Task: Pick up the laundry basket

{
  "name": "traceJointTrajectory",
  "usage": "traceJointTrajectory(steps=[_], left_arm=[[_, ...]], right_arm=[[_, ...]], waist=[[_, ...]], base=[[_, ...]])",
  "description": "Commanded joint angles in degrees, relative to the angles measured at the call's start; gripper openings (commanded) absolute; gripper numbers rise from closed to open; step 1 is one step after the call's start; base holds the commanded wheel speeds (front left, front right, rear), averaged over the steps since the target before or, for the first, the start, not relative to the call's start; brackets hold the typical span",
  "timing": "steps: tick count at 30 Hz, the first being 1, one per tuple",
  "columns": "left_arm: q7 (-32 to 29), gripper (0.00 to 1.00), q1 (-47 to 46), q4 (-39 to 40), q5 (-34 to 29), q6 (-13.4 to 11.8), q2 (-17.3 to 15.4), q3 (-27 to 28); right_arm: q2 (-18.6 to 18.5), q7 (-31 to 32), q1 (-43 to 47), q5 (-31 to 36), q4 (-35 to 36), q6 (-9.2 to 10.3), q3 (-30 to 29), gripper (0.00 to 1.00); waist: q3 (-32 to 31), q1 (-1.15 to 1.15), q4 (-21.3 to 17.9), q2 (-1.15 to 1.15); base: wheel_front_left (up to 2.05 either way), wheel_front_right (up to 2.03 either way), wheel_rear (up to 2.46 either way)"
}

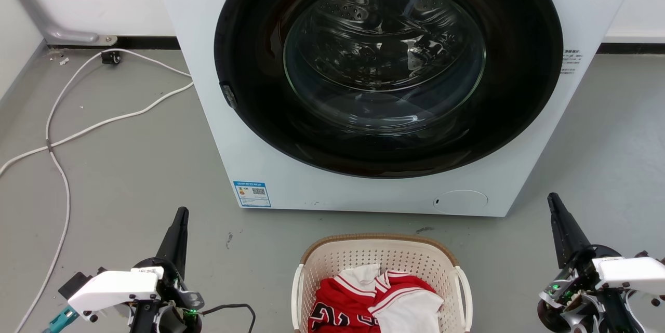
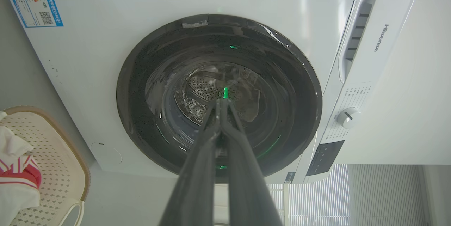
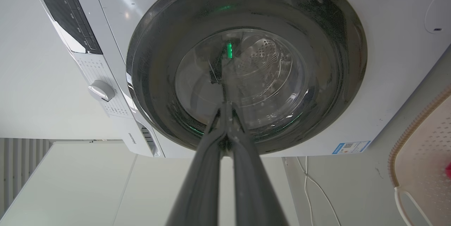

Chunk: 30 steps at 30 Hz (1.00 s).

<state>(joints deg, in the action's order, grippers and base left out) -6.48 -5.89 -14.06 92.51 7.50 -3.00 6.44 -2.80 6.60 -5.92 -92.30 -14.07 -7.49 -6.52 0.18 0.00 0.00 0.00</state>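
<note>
Empty, fingers pressed tip to tip: left pincer [image 1: 181,212] and right pincer [image 1: 552,198], aimed at the washing machine [image 1: 332,192]. Between them, well apart from both, the laundry basket [image 1: 382,256], upright on the grey floor [image 1: 130,167] just before the machine's closed round door [image 1: 387,63]. White side handles [image 1: 296,291] untouched. Inside, a red-and-white jersey [image 1: 343,309] and white cloth [image 1: 410,315]. At the floor's left edge, a loose white cable [image 1: 104,124].

One washer [image 1: 384,78] and one basket [image 1: 379,240] are counted. Two grippers are seen, the left gripper [image 1: 182,213] and the right gripper [image 1: 553,199]. One blue label [image 1: 252,194] and one dial [image 2: 347,117] are found on the washer.
</note>
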Motion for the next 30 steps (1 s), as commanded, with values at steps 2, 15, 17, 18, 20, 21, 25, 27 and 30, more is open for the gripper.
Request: traceJointTrajectory(steps=[2, 15, 17, 18, 20, 21, 25, 27, 30], left_arm=[[-0.1, 0.00, -0.6, -0.1, -0.1, 0.1, 0.1, 0.2], [0.0, 1.00, 0.2, -0.4, 0.0, 0.0, 0.1, -0.1], [0.1, 1.00, 1.2, -1.4, 0.0, 0.0, 0.2, -0.2], [0.1, 1.00, 1.7, -2.0, 0.0, 0.0, 0.3, -0.3], [0.6, 1.00, 2.0, -1.8, -0.3, 0.0, 0.3, -0.5], [0.9, 1.00, 2.1, -1.5, -0.5, 0.0, 0.3, -0.6], [2.1, 1.00, 2.4, -0.6, -1.0, 0.0, 0.3, -1.0], [2.7, 1.00, 2.6, -0.2, -1.4, 0.0, 0.3, -1.1], [3.5, 1.00, 2.8, 0.3, -2.0, 0.0, 0.3, -1.2]], right_arm=[[-0.2, 0.1, -0.6, -0.2, 0.0, 0.00, 0.0, 0.00], [0.1, 0.0, 0.2, 0.0, -0.4, 0.00, 0.0, 1.00], [0.1, 0.0, 1.3, 0.0, -1.4, 0.00, 0.1, 1.00], [0.2, -0.1, 1.8, 0.0, -1.9, 0.00, 0.1, 1.00], [0.2, -0.6, 2.1, 0.1, -1.7, 0.00, 0.4, 1.00], [0.2, -0.9, 2.2, 0.1, -1.4, 0.00, 0.6, 1.00], [0.2, -2.1, 2.6, 0.4, -0.3, 0.00, 1.3, 1.00], [0.1, -2.6, 2.8, 0.6, 0.0, 0.00, 1.4, 1.00], [0.1, -3.5, 3.0, 1.1, 0.3, 0.00, 1.5, 1.00]], waist=[[0.0, 0.00, 0.0, 0.00], [0.0, 0.00, 0.0, 0.00], [0.0, 0.00, 0.0, 0.00], [0.0, 0.00, 0.0, 0.00], [0.0, 0.00, 0.0, 0.00], [0.0, 0.00, 0.0, 0.00], [0.0, 0.00, 0.0, 0.00], [0.1, 0.00, 0.0, 0.00], [0.1, 0.00, -0.1, 0.00]], base=[[0.00, 0.00, 0.00], [0.00, 0.00, 0.00], [0.00, 0.00, 0.00], [0.00, 0.00, 0.00], [0.00, 0.00, 0.00], [0.00, 0.00, 0.00], [0.00, 0.00, 0.00], [0.00, 0.00, 0.00], [0.00, 0.00, 0.00]])
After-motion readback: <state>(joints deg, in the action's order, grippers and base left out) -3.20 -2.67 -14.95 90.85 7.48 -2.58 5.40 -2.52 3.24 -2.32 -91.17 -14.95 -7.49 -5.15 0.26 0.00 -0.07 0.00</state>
